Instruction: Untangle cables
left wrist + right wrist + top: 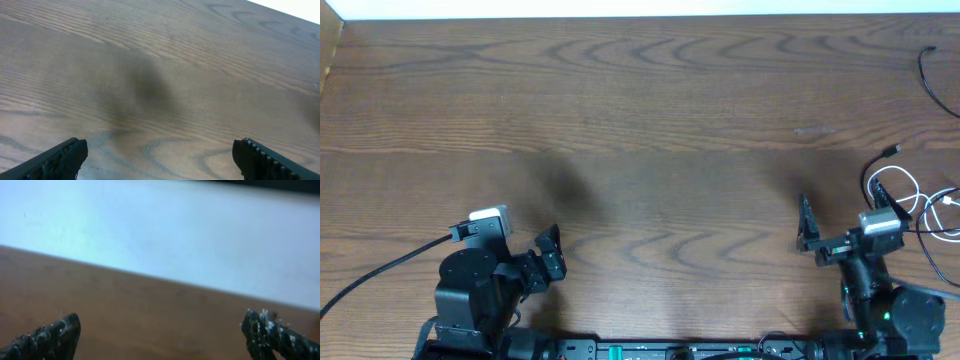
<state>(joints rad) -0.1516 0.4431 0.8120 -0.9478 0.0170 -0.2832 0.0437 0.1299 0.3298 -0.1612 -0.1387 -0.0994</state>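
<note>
Seen from above, a brown wood-grain table [650, 110] runs wide and flat, its far edge meeting a pale wall [620, 8]. At the near left, a thick black wire [380, 268] trails to the left arm. The left gripper [551, 255] hangs well above the wood, aimed toward the table's middle. Its wrist view shows the two black ribbed fingers [62, 156] spread wide apart, with only grain between them. A broad stretch of open tabletop lies between the arms and on toward the far edge. At the near right, the right gripper [807, 226] points toward the far edge, and its jaws too stand wide apart in the wrist view, the speckled dark fingertips [55, 332] at either lower corner. The tangle lies right of that arm, against the table's right edge. Its long axis runs roughly from far to near. A thin white cable [912, 188] loops just beside the right wrist, its pale plug out toward the table's edge. A thin black cable [876, 163] crosses those loops, and its small plug end points away to the far right. Parts of both pass behind the wrist. A further thin dark strand [926, 70] curls near the far right corner and runs out of view; whether it joins the black cable cannot be told.
</note>
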